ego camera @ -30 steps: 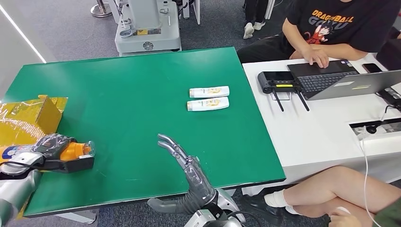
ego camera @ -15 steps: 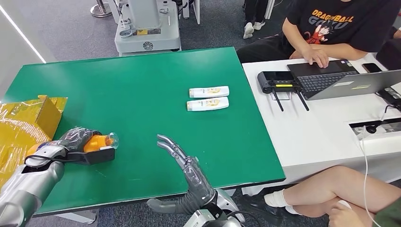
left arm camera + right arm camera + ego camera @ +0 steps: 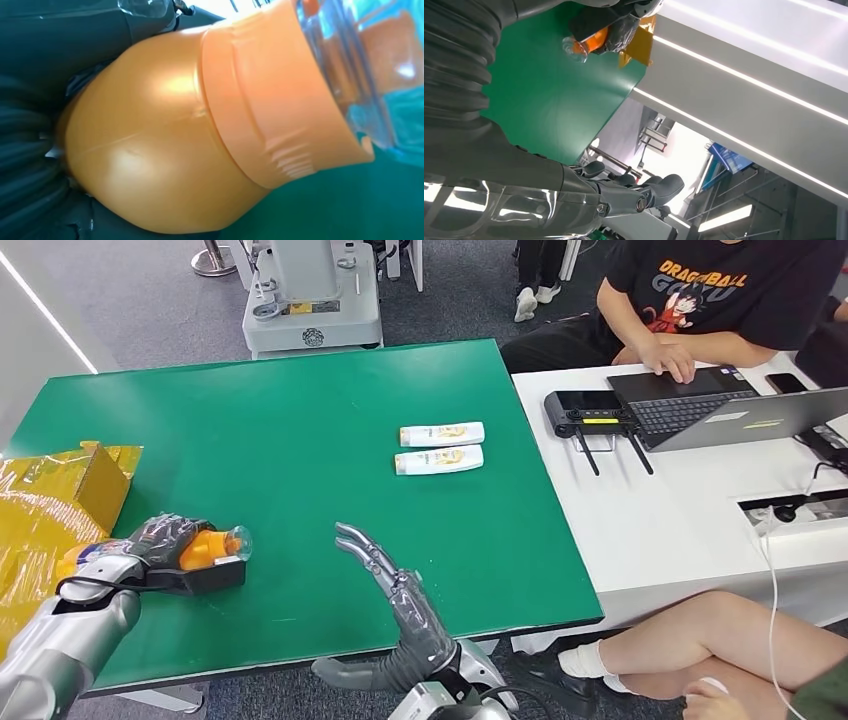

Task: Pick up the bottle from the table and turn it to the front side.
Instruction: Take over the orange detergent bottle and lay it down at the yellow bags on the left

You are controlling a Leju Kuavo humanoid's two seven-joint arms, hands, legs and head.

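Gripping the orange bottle (image 3: 205,546) sideways, the left hand (image 3: 165,540) is holding it just over the green worktop (image 3: 300,420) near the front left corner, its clear cap pointing toward the right edge. The right hand (image 3: 385,580) is hovering empty, fingers extended, near the front edge.

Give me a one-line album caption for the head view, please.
Left hand holds an orange bottle over the green table; right hand waits open.
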